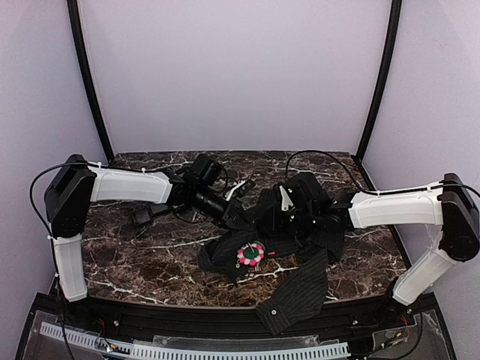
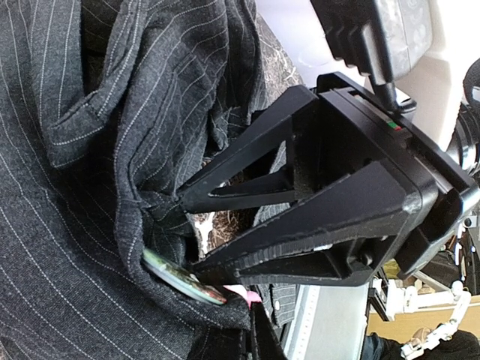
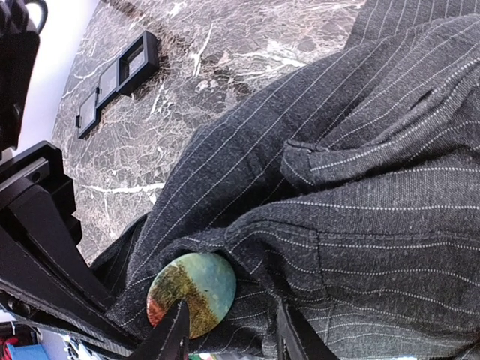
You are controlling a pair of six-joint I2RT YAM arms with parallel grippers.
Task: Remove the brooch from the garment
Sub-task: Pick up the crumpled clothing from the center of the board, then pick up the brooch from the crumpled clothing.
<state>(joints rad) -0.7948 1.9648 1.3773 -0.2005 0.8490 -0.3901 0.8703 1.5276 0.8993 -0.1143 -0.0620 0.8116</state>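
Marble table (image 1: 150, 247), dark pinstripe shirt (image 1: 300, 292) bunched mid-table. Left gripper (image 2: 189, 232) closed, pinching a shirt fold just beside the brooch (image 1: 250, 254). Right gripper (image 3: 232, 334) partly open over shirt, one finger at brooch edge, gripping nothing. Brooch sits on shirt, near both grippers.

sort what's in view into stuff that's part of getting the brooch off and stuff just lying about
For the job: brooch, garment, left gripper, right gripper.
Just lying about: black square trays, off to the side on the marble table.
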